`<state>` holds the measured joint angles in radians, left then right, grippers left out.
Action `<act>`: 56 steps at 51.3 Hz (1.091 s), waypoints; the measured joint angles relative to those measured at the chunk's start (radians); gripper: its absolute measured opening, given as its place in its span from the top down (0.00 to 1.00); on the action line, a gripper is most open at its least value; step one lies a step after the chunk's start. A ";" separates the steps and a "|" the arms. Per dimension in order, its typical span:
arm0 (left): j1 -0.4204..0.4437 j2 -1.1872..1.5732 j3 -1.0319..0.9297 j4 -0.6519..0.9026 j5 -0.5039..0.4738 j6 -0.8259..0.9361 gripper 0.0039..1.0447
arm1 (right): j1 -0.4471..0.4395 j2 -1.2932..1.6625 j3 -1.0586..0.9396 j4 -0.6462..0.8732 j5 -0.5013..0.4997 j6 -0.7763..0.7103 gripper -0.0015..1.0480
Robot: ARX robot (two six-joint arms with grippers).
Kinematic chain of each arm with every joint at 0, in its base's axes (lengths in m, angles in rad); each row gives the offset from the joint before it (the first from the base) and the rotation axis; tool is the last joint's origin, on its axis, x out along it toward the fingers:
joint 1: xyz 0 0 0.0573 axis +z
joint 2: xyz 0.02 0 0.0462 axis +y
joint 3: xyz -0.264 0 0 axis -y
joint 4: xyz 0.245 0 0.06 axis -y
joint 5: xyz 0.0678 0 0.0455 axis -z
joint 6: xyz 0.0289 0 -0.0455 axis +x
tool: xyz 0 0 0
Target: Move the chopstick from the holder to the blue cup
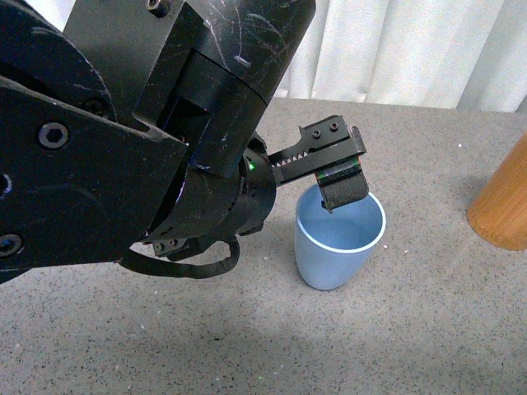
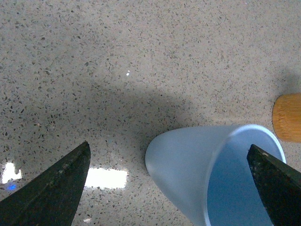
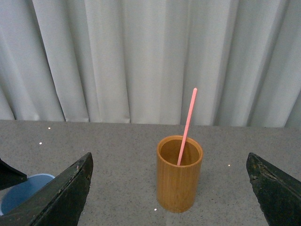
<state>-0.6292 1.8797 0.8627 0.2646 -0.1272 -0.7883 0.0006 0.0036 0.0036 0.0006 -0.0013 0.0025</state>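
Left arm [image 1: 123,140] fills the near front view. Its left gripper [image 2: 168,147] hangs just over the blue cup's rim, jaws spread wide, holding nothing. Right gripper [image 3: 169,155] is likewise spread wide and empty, facing the holder. The speckled grey table [image 1: 428,329] carries the bamboo holder [image 3: 178,183] and the upright blue cup [image 1: 338,247], set apart. The pink chopstick [image 3: 187,127] stands in the holder, leaning, untouched.

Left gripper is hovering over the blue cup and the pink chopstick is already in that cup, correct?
No. The pink chopstick stands in the bamboo holder, as the right wrist view shows; the blue cup holds nothing. The left gripper does hover over the cup.
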 joint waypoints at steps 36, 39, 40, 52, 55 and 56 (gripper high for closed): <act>0.508 -0.650 -0.735 0.776 0.040 0.763 0.91 | 0.000 0.000 0.000 0.000 -0.001 0.000 0.09; 0.591 -0.790 -0.788 0.683 0.100 0.768 0.96 | 0.000 0.000 0.000 0.000 0.000 0.000 0.09; 0.599 -0.816 -0.796 0.664 0.101 0.768 0.96 | 0.000 0.000 0.000 0.000 0.000 0.000 0.09; 0.626 -1.729 -0.843 -0.170 0.127 0.779 0.97 | 0.000 0.000 0.000 0.000 0.000 0.000 0.09; 0.626 -1.828 -0.843 -0.242 0.127 0.780 0.97 | 0.000 0.000 0.000 0.000 0.000 0.000 0.09; 0.626 -1.847 -0.843 -0.252 0.127 0.780 0.97 | 0.000 0.000 0.000 0.000 0.000 0.000 0.09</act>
<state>-0.0029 0.0326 0.0200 0.0128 -0.0002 -0.0086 0.0006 0.0036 0.0036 0.0006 -0.0013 0.0025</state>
